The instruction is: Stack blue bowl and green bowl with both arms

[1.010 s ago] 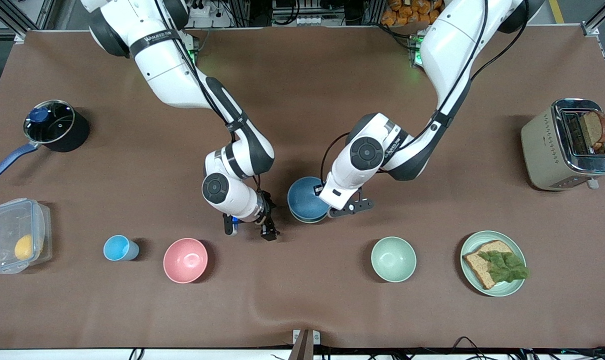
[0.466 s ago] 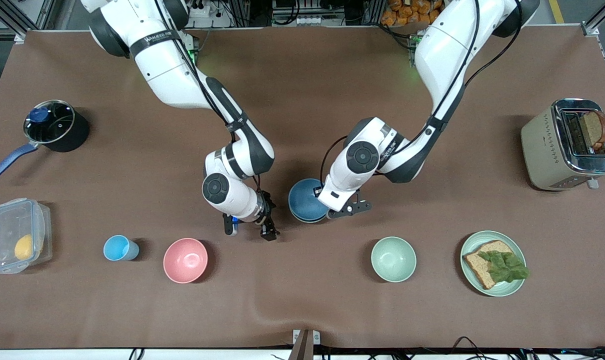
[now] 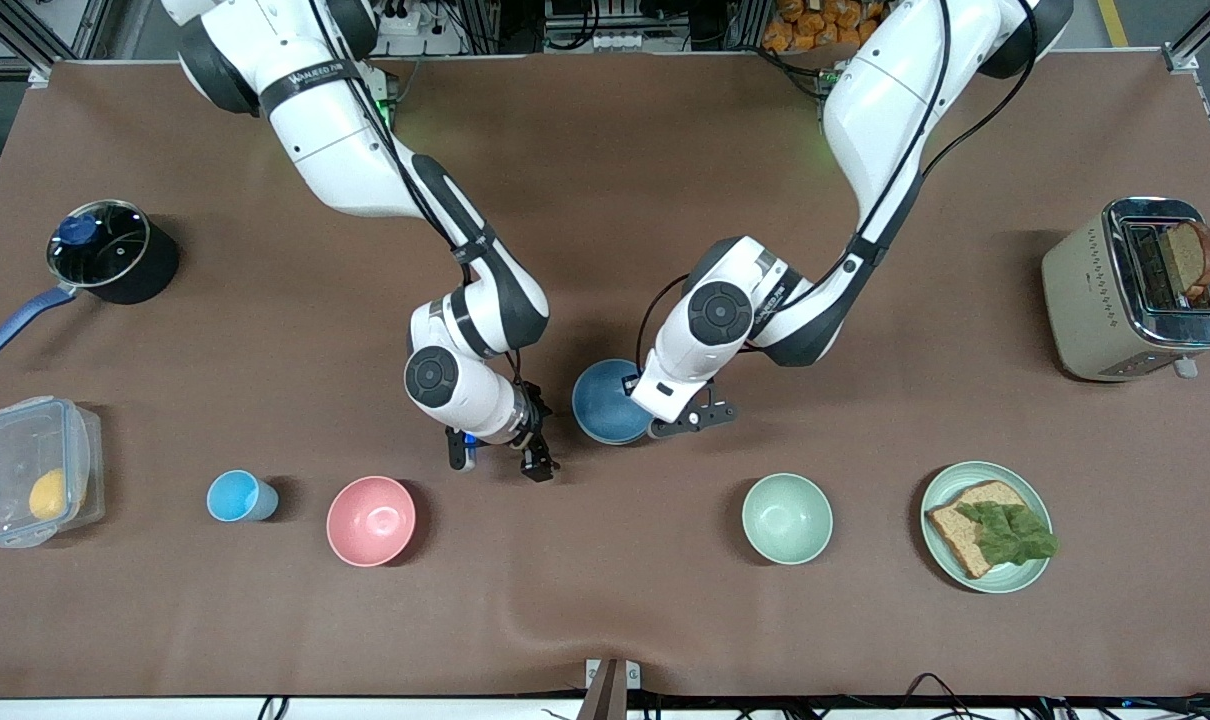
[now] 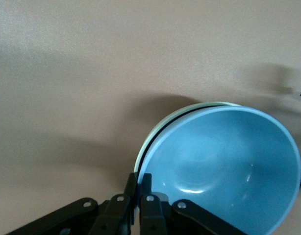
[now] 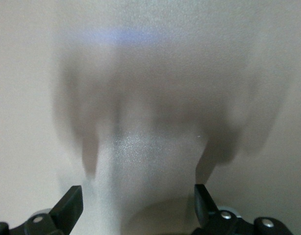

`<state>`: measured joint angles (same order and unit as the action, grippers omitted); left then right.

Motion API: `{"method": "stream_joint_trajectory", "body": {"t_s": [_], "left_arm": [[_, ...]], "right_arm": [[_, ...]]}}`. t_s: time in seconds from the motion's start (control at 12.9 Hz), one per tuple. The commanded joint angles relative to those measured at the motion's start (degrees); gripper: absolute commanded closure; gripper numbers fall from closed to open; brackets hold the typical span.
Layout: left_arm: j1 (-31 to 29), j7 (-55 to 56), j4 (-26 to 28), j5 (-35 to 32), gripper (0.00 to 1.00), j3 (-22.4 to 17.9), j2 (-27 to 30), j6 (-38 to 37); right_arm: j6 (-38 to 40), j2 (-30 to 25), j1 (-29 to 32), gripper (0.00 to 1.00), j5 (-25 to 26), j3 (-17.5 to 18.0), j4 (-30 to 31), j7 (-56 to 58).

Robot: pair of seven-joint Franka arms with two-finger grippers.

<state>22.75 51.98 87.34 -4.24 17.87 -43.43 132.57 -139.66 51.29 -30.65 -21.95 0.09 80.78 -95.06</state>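
Note:
The blue bowl (image 3: 605,400) sits nested in the green bowl, near the table's middle. In the left wrist view the blue bowl (image 4: 224,166) fills the lower right, and only the green bowl's rim (image 4: 158,129) shows round its edge. My left gripper (image 3: 655,428) is shut on the blue bowl's rim, one finger inside the blue bowl and one outside. My right gripper (image 3: 496,460) is open and empty over bare table beside the bowls, toward the right arm's end (image 5: 137,196).
A pale mint bowl (image 3: 787,518), a pink bowl (image 3: 371,520) and a light-blue cup (image 3: 235,496) stand nearer the front camera. A plate (image 3: 1035,572) with a sandwich and a toaster (image 3: 1085,290) are at the left arm's end. A pot (image 3: 105,250) and a plastic box (image 3: 30,470) are at the right arm's end.
My left arm has come down a little, carrying the blue bowl with it. The right arm has not moved.

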Motion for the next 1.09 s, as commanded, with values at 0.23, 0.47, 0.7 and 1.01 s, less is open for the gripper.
{"method": "stream_joint_trajectory", "body": {"t_s": [0.23, 0.47, 0.7, 1.01], "left_arm": [[0.5, 1.8, -1.2, -3.1, 0.0, -0.6, -0.1, 0.4], [-1.3, 1.7, -1.2, -3.1, 0.0, -0.7, 3.2, 0.0], [-5.8, 1.0, -0.3, -3.4, 0.0, -0.9, 11.4, -5.1], [-13.2, -4.1, -0.4, -4.1, 0.0, -0.9, 24.9, -23.5]], "right_arm": [[0.1, 0.7, 0.6, 0.0, 0.1, 0.4, -1.2, -2.6], [0.2, 0.7, 1.0, 0.0, 0.2, 0.4, -1.3, -2.2], [0.5, -0.3, 2.6, 0.0, 0.4, 0.6, -1.4, 0.8], [7.7, -1.6, 4.1, 0.0, 0.9, 0.4, -3.0, 1.4]]}}
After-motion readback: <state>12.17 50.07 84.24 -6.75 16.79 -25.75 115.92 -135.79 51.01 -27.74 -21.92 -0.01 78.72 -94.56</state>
